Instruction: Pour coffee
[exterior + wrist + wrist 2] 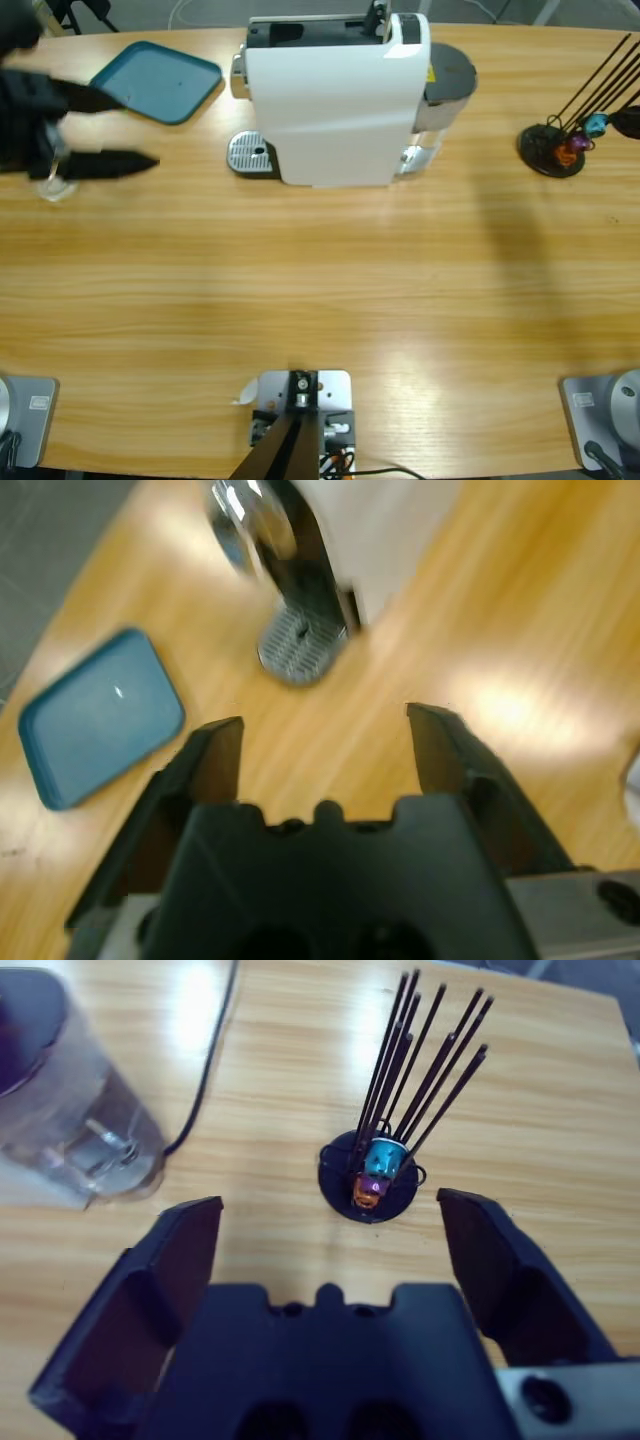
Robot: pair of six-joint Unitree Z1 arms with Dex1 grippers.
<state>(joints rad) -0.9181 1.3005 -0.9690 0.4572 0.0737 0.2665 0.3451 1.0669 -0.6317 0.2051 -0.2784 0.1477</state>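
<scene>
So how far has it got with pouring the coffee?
Barely started, it seems. No cup stands on the coffee machine's drip grate. The left gripper is open and empty near a small clear glass by the blue tray. The right gripper hangs open before the capsule rack. No pouring is visible yet.

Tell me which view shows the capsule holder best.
The right wrist view: the capsule holder sits centred, its black rods, teal and orange capsules all distinct. The high view shows it only small at the table's right edge. The left wrist view does not show it.
</scene>
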